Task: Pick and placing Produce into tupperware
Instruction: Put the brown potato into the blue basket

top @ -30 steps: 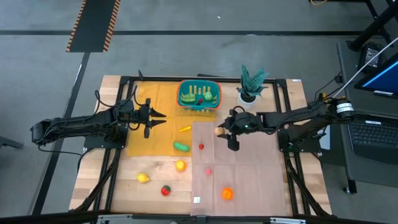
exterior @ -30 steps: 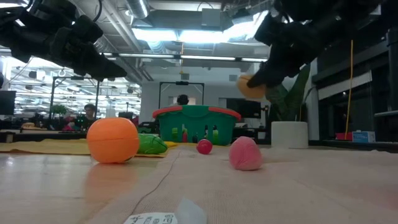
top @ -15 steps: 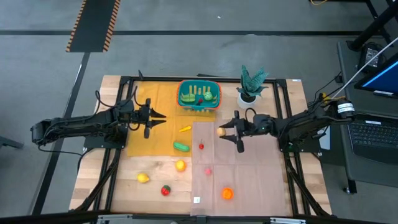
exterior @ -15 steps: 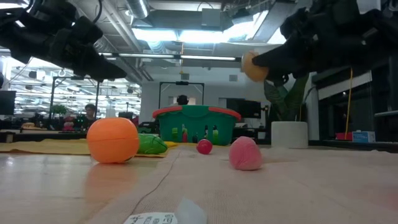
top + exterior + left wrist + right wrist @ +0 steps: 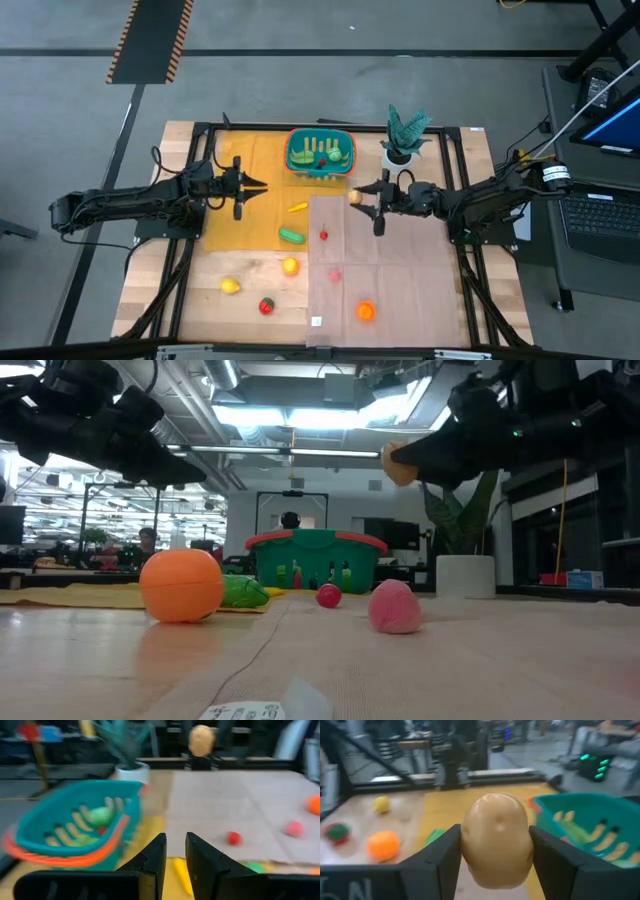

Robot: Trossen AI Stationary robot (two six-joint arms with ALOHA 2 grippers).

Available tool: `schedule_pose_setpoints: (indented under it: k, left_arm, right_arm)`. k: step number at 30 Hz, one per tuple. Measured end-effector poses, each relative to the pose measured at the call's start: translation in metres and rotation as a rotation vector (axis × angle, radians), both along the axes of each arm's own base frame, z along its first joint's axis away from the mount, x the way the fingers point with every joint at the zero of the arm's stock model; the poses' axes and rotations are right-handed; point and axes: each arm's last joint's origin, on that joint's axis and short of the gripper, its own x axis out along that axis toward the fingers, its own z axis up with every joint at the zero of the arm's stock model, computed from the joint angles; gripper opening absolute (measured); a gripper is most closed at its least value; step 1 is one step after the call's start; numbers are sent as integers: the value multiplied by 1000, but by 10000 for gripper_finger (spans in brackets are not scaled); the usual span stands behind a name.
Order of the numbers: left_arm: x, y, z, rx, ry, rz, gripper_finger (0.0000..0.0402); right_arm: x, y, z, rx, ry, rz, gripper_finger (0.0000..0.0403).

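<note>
My right gripper (image 5: 357,197) is shut on a tan potato-like piece of produce (image 5: 495,840), held in the air just near-right of the tupperware (image 5: 320,152), a teal basket with an orange rim that holds green and red pieces. The potato also shows high up in the low view (image 5: 398,463). My left gripper (image 5: 258,188) hovers over the yellow cloth left of the basket, its fingers (image 5: 156,855) a narrow gap apart with nothing between them. More produce lies loose on the table: a yellow piece (image 5: 297,207), a green one (image 5: 291,236), a small red one (image 5: 324,235). My right gripper pinches the potato by its two opposite sides (image 5: 465,845) between its two fingers (image 5: 437,865). The fingers lie about level and point toward the table's left. The potato is lifted well clear of the table, its long axis upright between the fingers.
A potted plant in a white pot (image 5: 401,155) stands right of the basket, close behind my right gripper. Near the front lie a pink piece (image 5: 334,274), an orange one (image 5: 365,311), a yellow one (image 5: 230,286) and a red-green one (image 5: 266,306). A beige mat (image 5: 400,270) covers the right half.
My right gripper has tipped up from slanting downward to about level and moved toward the far edge and the basket. The potato has risen with it and stays held between the fingers.
</note>
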Motion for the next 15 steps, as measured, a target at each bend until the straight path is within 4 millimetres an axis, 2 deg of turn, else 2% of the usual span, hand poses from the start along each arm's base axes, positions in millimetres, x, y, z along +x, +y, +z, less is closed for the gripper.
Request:
schedule_pose_setpoints:
  k: [6, 15]
  left_arm:
    - [0, 5, 5, 51, -44, 176, 55]
    - [-1, 6, 4, 48, -26, 186, 38]
  right_arm:
    - [17, -4, 6, -44, 6, -137, 206]
    - [43, -10, -6, -72, 83, -299, 206]
